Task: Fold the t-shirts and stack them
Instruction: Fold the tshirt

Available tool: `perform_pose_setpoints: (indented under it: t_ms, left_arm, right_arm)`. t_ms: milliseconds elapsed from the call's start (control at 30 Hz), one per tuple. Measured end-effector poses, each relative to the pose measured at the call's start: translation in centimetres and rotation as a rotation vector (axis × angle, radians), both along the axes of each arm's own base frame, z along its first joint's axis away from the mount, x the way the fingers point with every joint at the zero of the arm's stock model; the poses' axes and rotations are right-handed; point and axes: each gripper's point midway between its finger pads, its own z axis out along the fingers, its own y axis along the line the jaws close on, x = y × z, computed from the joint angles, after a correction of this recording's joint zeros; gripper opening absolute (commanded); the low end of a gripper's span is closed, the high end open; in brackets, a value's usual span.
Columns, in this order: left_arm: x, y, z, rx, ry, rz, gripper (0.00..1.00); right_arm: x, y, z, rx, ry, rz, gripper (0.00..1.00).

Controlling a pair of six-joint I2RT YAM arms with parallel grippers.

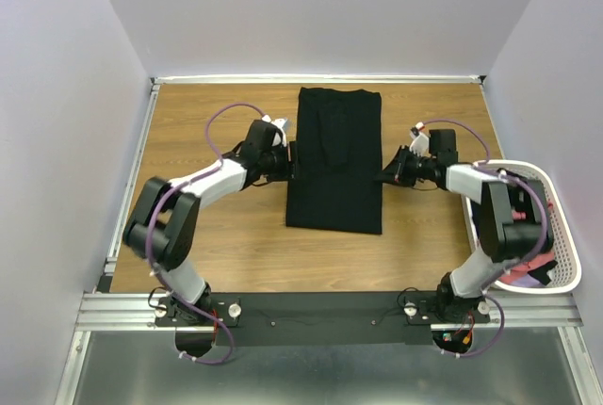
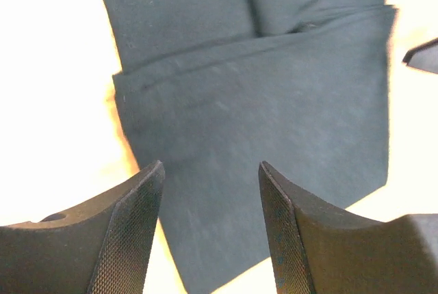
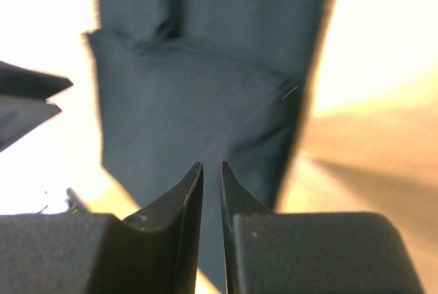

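Note:
A plain black t-shirt (image 1: 334, 160) lies on the table folded into a long narrow rectangle, its far end near the back wall. My left gripper (image 1: 290, 162) is at its left edge, jaws open, with the shirt (image 2: 274, 102) below and nothing between the fingers (image 2: 211, 165). My right gripper (image 1: 384, 176) is at the shirt's right edge. Its jaws (image 3: 211, 164) stand only a narrow slit apart over the cloth (image 3: 205, 102) and hold nothing. Salmon-red cloth (image 1: 520, 278) shows in the basket, partly hidden by the right arm.
A white mesh basket (image 1: 558, 226) stands at the table's right edge beside the right arm. The wooden table (image 1: 207, 245) is walled at the back and sides. A metal rail (image 1: 320, 306) carries both arm bases at the near edge.

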Motion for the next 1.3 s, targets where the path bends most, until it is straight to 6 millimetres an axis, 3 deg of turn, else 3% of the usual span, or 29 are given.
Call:
perform_pose_setpoints:
  t_ms: [133,200,267,367,500,667,1000,1133,1300]
  left_arm:
    - [-1.9,0.3,3.9,-0.031,-0.071,-0.013,0.66]
    - [-4.4,-0.2,4.3,-0.044,-0.074,-0.059,0.66]
    - [-6.5,-0.7,3.6,-0.042,-0.047,-0.1,0.66]
    - [-10.5,-0.3,0.1,0.001,0.055,-0.151,0.66]
    - [-12.8,1.2,-2.4,0.05,0.143,-0.15,0.66]
    - [-13.0,1.7,-3.3,0.081,0.164,-0.135,0.66]
    - [-13.2,2.9,-3.4,0.121,0.163,-0.094,0.66]
    - [-13.0,3.1,-1.2,0.096,0.115,-0.049,0.66]
    - [-11.7,0.3,3.0,0.002,0.037,-0.065,0.66]
  right_arm:
    - [-2.6,1.0,2.9,0.057,-0.048,0.029,0.24]
    - [-5.0,1.7,3.3,0.094,-0.033,0.052,0.24]
    - [-6.9,2.1,3.1,0.115,-0.009,0.066,0.24]
    - [-10.3,2.2,1.8,0.132,0.067,0.077,0.24]
    - [-13.2,1.9,-0.5,0.121,0.187,0.063,0.24]
    - [-14.6,1.2,-3.4,0.07,0.328,0.028,0.23]
    - [-14.3,-0.3,-3.2,-0.032,0.337,-0.049,0.24]
    - [-14.1,-1.0,-2.6,-0.077,0.304,-0.073,0.25]
    - [-14.0,-1.2,-2.4,-0.093,0.294,-0.078,0.25]
